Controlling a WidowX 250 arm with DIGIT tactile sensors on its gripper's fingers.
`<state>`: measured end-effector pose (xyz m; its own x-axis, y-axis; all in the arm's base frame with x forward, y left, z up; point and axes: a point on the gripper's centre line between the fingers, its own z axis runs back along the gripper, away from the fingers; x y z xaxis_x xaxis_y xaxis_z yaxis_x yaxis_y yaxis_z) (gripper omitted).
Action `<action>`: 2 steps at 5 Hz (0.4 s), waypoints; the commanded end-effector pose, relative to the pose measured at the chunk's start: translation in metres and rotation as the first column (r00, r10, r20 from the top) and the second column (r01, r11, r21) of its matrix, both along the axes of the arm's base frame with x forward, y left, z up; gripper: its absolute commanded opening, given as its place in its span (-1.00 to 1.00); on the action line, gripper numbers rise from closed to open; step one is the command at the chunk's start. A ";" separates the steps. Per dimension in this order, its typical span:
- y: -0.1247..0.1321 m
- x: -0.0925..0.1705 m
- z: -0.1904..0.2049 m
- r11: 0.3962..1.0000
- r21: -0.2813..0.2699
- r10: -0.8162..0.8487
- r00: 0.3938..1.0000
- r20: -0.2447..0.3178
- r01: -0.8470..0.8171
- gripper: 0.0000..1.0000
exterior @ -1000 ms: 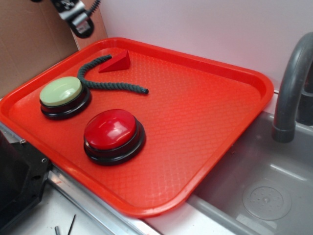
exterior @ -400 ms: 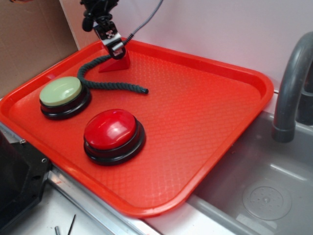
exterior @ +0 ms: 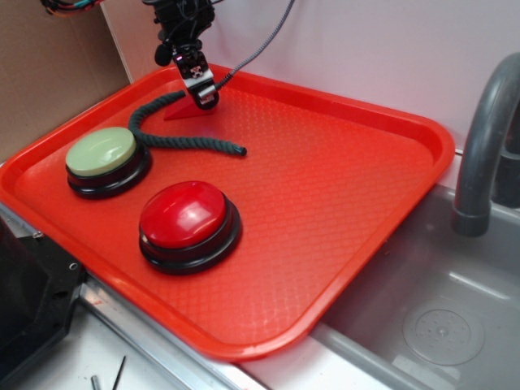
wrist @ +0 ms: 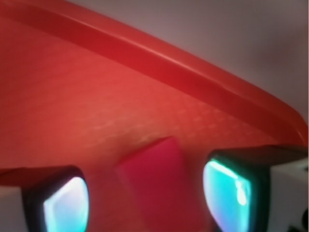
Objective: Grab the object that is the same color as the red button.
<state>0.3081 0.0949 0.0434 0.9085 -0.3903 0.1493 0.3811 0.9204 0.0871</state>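
The small red wedge block (exterior: pixel 180 112) lies at the far left of the red tray (exterior: pixel 341 203), mostly hidden behind my gripper (exterior: pixel 203 97), which stands low over it. In the wrist view the block (wrist: pixel 154 183) lies between my two fingertips (wrist: pixel 65 203), with a gap on each side; the jaws are open and touch nothing. The glossy red dome button (exterior: pixel 185 215) on its black base sits at the tray's near left, well clear of my gripper.
A dark green rope (exterior: pixel 175 140) curls beside the block, toward the buttons. A pale green dome button (exterior: pixel 102 154) sits left. The tray's far rim (wrist: pixel 183 67) is close behind the block. A grey sink (exterior: pixel 422 317) and faucet (exterior: pixel 483 138) are at the right.
My gripper has come down from the upper left, moved right and dropped over the red wedge block, now covering most of it. The block, rope and buttons have not moved.
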 end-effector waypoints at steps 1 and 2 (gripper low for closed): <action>0.009 0.015 -0.010 0.999 -0.010 -0.044 0.999 -0.004 0.044 1.00; 0.011 0.012 -0.015 0.990 -0.056 -0.132 0.991 -0.028 0.130 0.84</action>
<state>0.3139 0.1011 0.0159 0.8637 -0.4901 0.1176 0.4948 0.8689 -0.0127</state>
